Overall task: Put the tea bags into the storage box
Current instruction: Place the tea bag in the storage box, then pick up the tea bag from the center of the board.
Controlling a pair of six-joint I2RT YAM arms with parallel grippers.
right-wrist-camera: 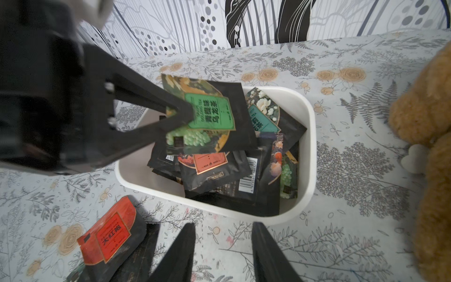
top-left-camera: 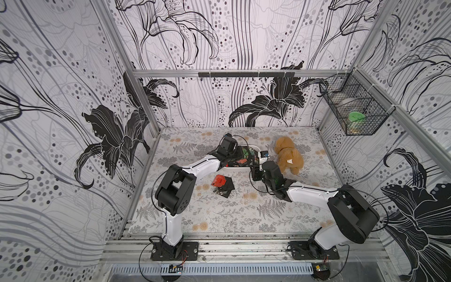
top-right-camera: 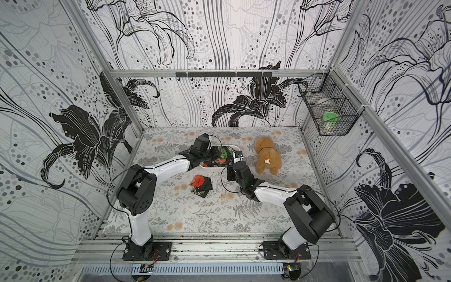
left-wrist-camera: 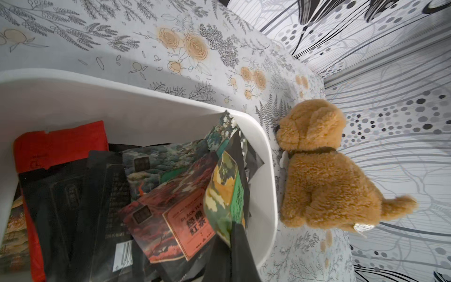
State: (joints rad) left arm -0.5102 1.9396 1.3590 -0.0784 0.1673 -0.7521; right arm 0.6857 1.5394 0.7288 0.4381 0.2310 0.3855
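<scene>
The storage box (right-wrist-camera: 310,146) is a shallow white tub holding several tea bags (right-wrist-camera: 217,168), dark sachets with green, red and orange labels. My left gripper (right-wrist-camera: 181,114) hangs over the box, shut on the edge of a green-labelled tea bag (right-wrist-camera: 210,114); the same tea bag (left-wrist-camera: 227,195) stands on edge in the left wrist view. My right gripper (right-wrist-camera: 224,225) is open just in front of the box's near wall, with only bare table between its fingers. A few more tea bags (top-left-camera: 222,184) lie piled on the table, the top one red (right-wrist-camera: 109,234), just left of the right gripper.
A tan plush toy (top-left-camera: 289,156) sits right of the box (top-left-camera: 253,147), with a clear gap between them. A black wire basket (top-left-camera: 353,109) hangs on the right wall, off the table. Both arms meet over the box at mid-table.
</scene>
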